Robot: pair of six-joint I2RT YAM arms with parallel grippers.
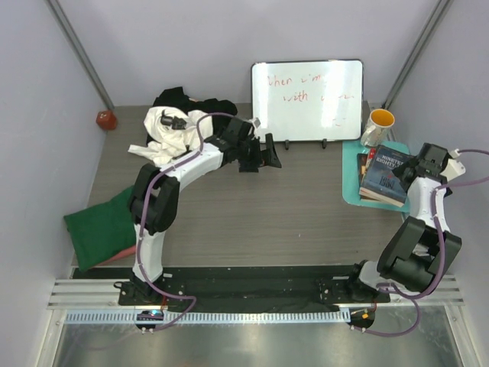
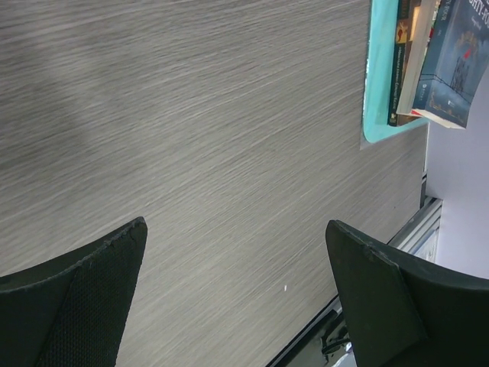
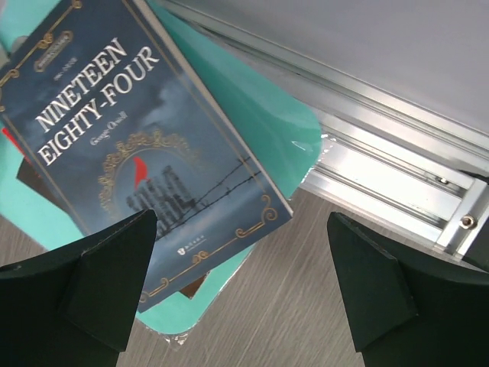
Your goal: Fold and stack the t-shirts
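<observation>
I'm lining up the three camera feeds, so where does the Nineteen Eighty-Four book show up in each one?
Top external: the Nineteen Eighty-Four book lies at the right side of the table, on top of other books.
Left wrist: it sits in the upper right corner, cut off by the picture's edge.
Right wrist: it fills the upper left, with the title readable.
Shared landmark: the teal mat under the books.
</observation>
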